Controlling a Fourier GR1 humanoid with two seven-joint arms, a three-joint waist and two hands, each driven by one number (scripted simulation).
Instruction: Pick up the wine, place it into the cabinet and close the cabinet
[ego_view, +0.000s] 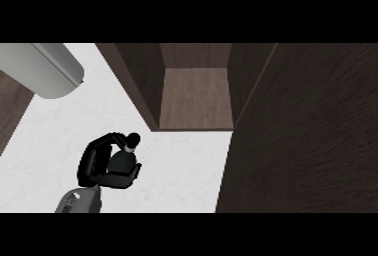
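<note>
The wine bottle is dark, with a black neck pointing up the view toward the cabinet. It stands over the white counter at lower left. My left hand is curled round the bottle from its left side, thumb under its base. The cabinet is open just above and to the right, and its brown wooden floor shows bare. Its dark door stands swung out and fills the right side of the view. My right hand does not show.
A large grey rounded body juts in at the top left. A dark wood strip runs along the left edge. The cabinet's dark left wall lies between the bottle and the opening.
</note>
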